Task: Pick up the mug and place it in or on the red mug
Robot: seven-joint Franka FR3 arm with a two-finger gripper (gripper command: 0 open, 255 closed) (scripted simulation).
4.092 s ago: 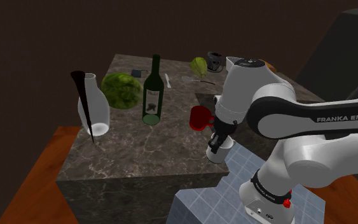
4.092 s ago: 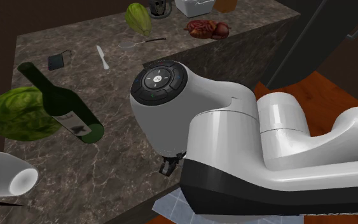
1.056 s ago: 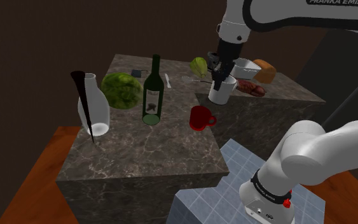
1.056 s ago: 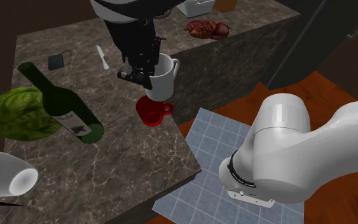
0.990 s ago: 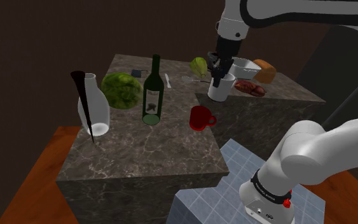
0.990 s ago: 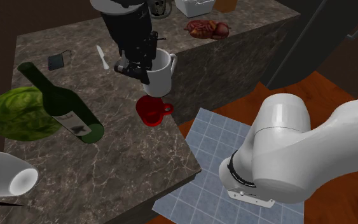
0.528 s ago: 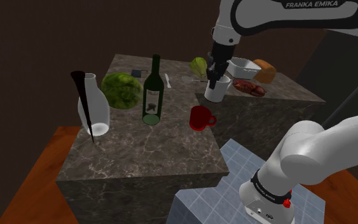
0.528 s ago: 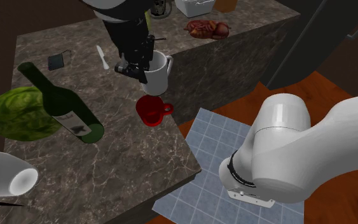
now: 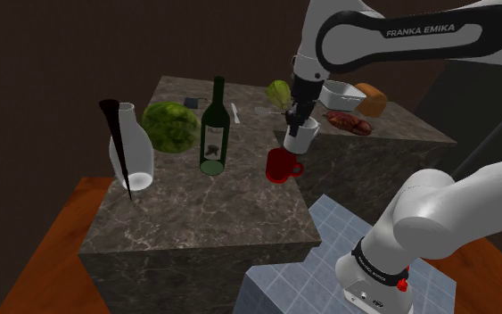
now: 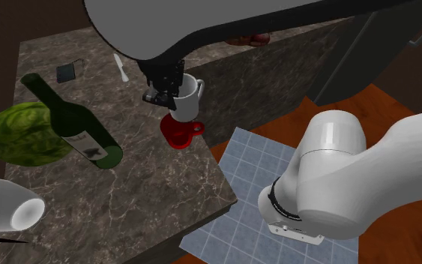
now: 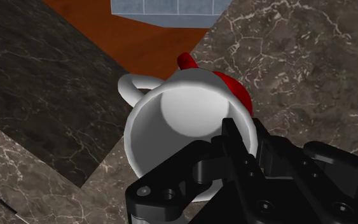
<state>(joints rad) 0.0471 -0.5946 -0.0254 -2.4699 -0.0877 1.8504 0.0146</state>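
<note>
**White mug held just behind the red mug**

Landmark for all places: the red mug [image 9: 282, 167].

- Arm [image 9: 400, 36]: white, dark joints. It arches over from the shoulder view's right and drops down just behind the red mug.
- Counter [image 9: 195, 214]: dark veined stone. The red mug stands on it, near the edge that faces the stand.
- Stand [image 9: 293, 276]: blue-grey tiled top, below and to the shoulder view's right of the red mug, off the counter.
- Green round vegetable [image 9: 169, 125]: well to the shoulder view's left of the red mug, farther back.
- Wine bottle [image 9: 214, 129]: dark green with a pale label, upright, between the vegetable and the red mug.
- White jug [image 9: 131, 147]: farther out on that same side than the bottle, with a thin black stick leaning across it.
- White mug [image 9: 300, 134]: upright, mouth up, off the counter, just behind and to the shoulder view's right of the red mug, not yet over it. In the second exterior view its base [image 10: 187, 99] overlaps the red mug's rim [image 10: 179, 132]; cannot tell if they touch. From the wrist, the white mug [image 11: 177, 121] covers most of the red mug [image 11: 234, 92].
- Gripper [image 9: 295, 120]: black, closed onto the white mug's rim. From the wrist [image 11: 246, 135], one finger sits inside the cup and one outside, pinching the wall. The mug's handle is on the far side from the fingers. It points away from the red mug.
</note>
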